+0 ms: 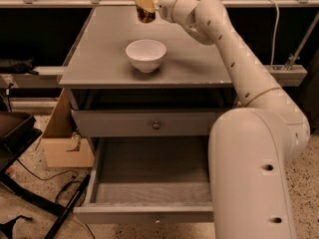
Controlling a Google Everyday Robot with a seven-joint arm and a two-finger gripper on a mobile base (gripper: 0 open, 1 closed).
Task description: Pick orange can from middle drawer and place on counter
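My gripper (pixel 145 3) is over the far part of the counter (pixel 199 59), behind the white bowl. It is shut on the orange can (pixel 146 15), whose orange-brown body hangs above the counter surface. The middle drawer (pixel 149 176) stands pulled open at the bottom front, with nothing visible on its wood-grain floor. My arm reaches in from the right and covers the drawer's right side.
A white bowl (pixel 146 54) stands on the counter's middle, in front of the can. A closed drawer front with a round knob (pixel 156 125) sits above the open drawer. A cardboard box (pixel 62 143) and cables lie on the floor at left.
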